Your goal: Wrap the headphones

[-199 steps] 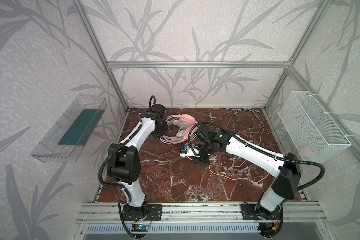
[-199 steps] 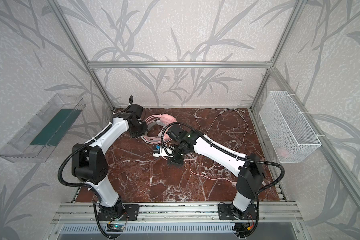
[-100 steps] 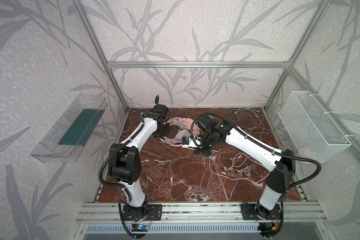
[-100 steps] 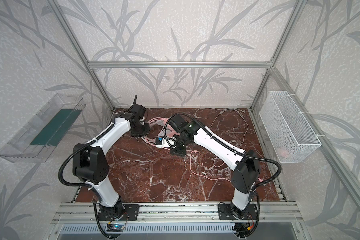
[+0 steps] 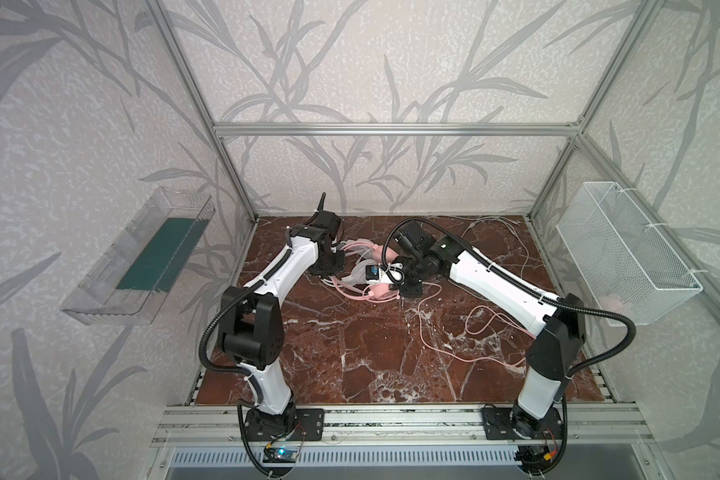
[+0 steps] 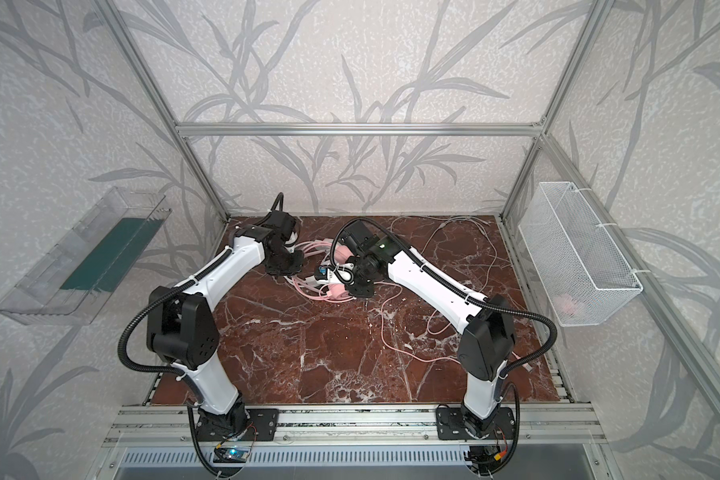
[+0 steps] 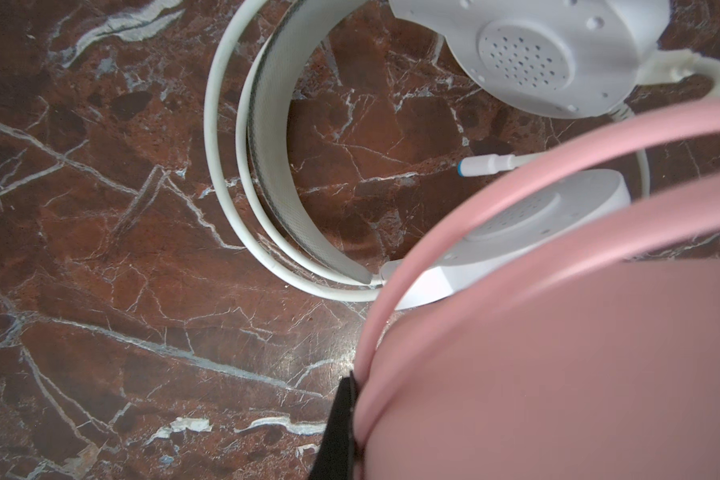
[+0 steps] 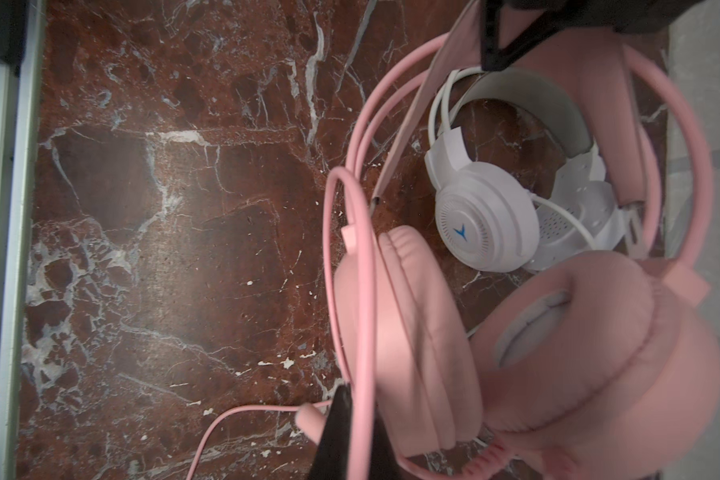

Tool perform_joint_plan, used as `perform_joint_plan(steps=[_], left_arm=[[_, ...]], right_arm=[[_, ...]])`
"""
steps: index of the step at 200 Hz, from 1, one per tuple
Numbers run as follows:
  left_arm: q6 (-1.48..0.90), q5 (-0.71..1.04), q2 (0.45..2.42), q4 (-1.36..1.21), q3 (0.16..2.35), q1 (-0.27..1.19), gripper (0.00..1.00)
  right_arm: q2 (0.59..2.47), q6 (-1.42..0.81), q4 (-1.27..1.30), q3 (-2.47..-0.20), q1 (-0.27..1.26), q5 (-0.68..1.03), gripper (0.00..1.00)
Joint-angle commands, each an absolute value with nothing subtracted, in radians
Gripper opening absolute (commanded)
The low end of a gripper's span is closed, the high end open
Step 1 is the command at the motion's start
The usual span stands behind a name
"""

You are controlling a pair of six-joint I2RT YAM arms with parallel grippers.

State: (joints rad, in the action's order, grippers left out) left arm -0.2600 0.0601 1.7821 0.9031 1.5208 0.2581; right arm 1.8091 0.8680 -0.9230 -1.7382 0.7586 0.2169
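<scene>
Left gripper (image 7: 358,415) is clamped on the double-wire headband of the pink padded over-ear headset (image 8: 599,353); only one black finger shows in the left wrist view, tight against the band. Right gripper (image 8: 360,449) is pinched nearly closed on the thin pink cable (image 8: 242,409) just beside one pink cup. The rest of that cable trails loose over the red-brown marble counter (image 5: 350,353) toward the right arm's base. The pink headset sits mid-back of the counter between the two grippers, cups toward the right gripper. I can't tell if the cups touch the surface. The white plastic over-ear headset (image 8: 487,224) lies flat on the counter directly under it, visible through the pink headband loop. The white wire-mesh basket (image 5: 624,249) on the right wall holds something pinkish, too blurred to ID.
</scene>
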Motion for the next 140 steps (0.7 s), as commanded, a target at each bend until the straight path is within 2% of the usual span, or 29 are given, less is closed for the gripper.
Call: perform_joint_plan(steps=[1, 64, 116, 140], left_arm=[[-0.227, 0.12, 1.748, 0.909, 1.518, 0.268, 0.0], [-0.178, 0.127, 1.735, 0.909, 1.508, 0.284, 0.0], [-0.145, 0.132, 1.735, 0.917, 1.507, 0.306, 0.0], [-0.128, 0.147, 1.73, 0.917, 1.503, 0.316, 0.0]], right_arm=[[1.803, 0.959, -0.883, -1.757, 0.751, 0.183, 0.0], [1.787, 1.061, -0.75, -1.71, 0.738, 0.208, 0.0], [1.848, 1.152, -0.791, -1.773, 0.728, 0.183, 0.0], [1.858, 1.161, -0.78, -1.779, 0.711, 0.223, 0.0]])
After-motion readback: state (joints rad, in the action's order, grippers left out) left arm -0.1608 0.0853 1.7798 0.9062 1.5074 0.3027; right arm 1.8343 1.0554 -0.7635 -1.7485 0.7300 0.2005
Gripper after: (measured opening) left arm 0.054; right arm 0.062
